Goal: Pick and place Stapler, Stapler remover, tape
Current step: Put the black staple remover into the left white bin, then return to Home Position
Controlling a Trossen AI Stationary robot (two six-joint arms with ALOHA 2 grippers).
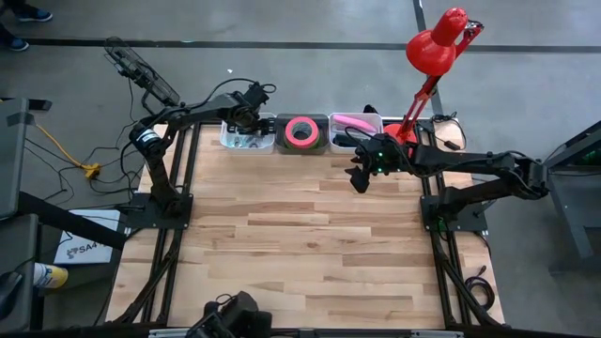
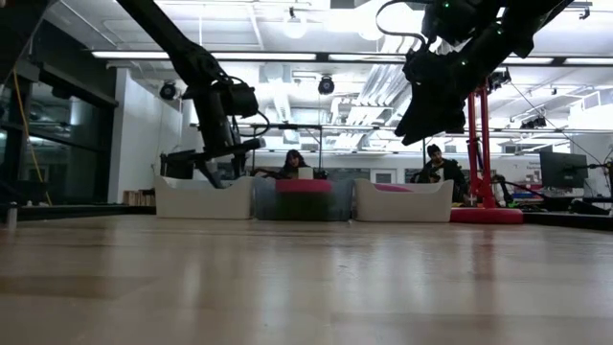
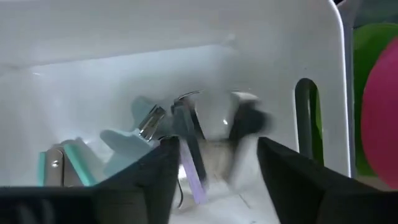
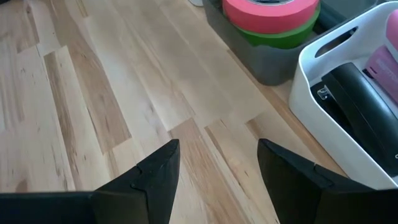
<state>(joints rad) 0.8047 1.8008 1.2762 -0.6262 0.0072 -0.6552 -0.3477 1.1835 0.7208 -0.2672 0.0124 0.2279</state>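
Observation:
Three bins stand in a row at the table's far edge. The left white bin (image 1: 248, 137) holds several staple removers (image 3: 140, 134), teal and purple; a blurred dark and white one (image 3: 245, 118) is falling into it, just released by my left gripper. My left gripper (image 3: 217, 146) is open and empty just above this bin (image 1: 254, 108). The middle dark bin (image 1: 301, 133) holds the tape rolls (image 4: 270, 12), pink stacked on green. The right white bin (image 1: 355, 125) holds a black stapler (image 4: 357, 102) and a pink one (image 4: 387, 56). My right gripper (image 4: 217, 149) is open and empty above the bare table (image 1: 360, 178), just in front of that bin.
A red desk lamp (image 1: 434, 52) stands at the far right corner, its base (image 2: 487, 214) beside the right bin. The wooden table top (image 1: 300, 244) stretches toward the near edge. People sit in the room beyond the table (image 2: 292, 165).

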